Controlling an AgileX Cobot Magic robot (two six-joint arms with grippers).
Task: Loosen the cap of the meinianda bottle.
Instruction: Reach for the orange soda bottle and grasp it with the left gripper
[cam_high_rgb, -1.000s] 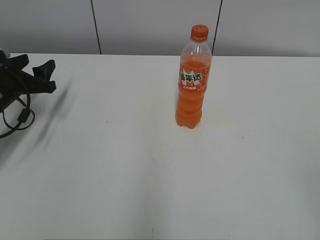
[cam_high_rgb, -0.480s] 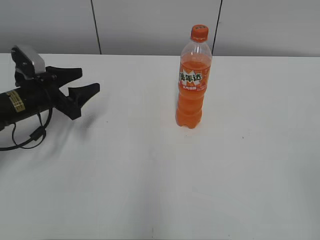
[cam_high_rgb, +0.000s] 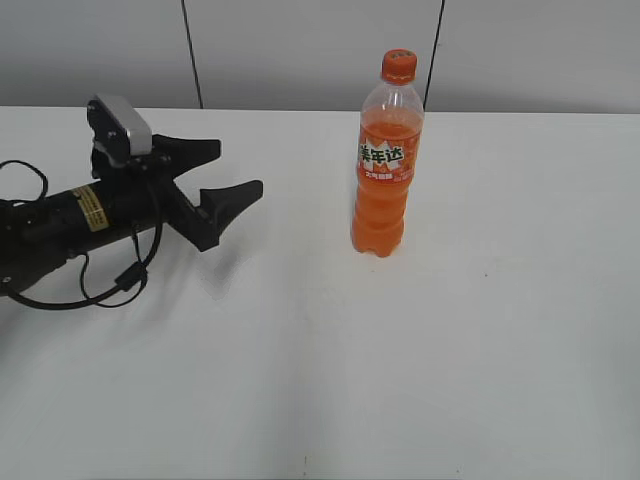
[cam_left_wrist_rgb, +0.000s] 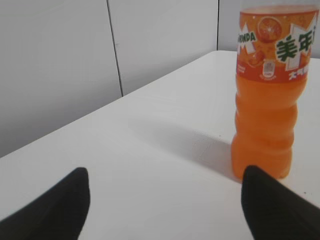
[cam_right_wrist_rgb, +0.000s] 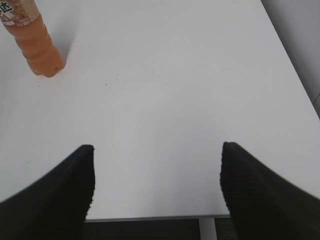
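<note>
The meinianda bottle (cam_high_rgb: 381, 170) stands upright on the white table, full of orange soda, with its orange cap (cam_high_rgb: 398, 65) on top. My left gripper (cam_high_rgb: 230, 170) is open, empty, and points at the bottle from the left, a clear gap away. In the left wrist view the bottle (cam_left_wrist_rgb: 267, 95) stands ahead at the right, its cap cut off by the frame; the left gripper (cam_left_wrist_rgb: 165, 187) has only table between its fingers. The right wrist view shows the bottle's base (cam_right_wrist_rgb: 37, 45) far off at top left, and the right gripper (cam_right_wrist_rgb: 157, 160) open and empty. The right arm is outside the exterior view.
The white table (cam_high_rgb: 400, 350) runs to a grey panelled wall behind. A black cable (cam_high_rgb: 110, 285) loops under the left arm. The table's near edge (cam_right_wrist_rgb: 150, 218) lies just below the right gripper's fingers.
The left arm has swung in from the far left edge toward the bottle, and its jaws have spread wider. The bottle has not moved.
</note>
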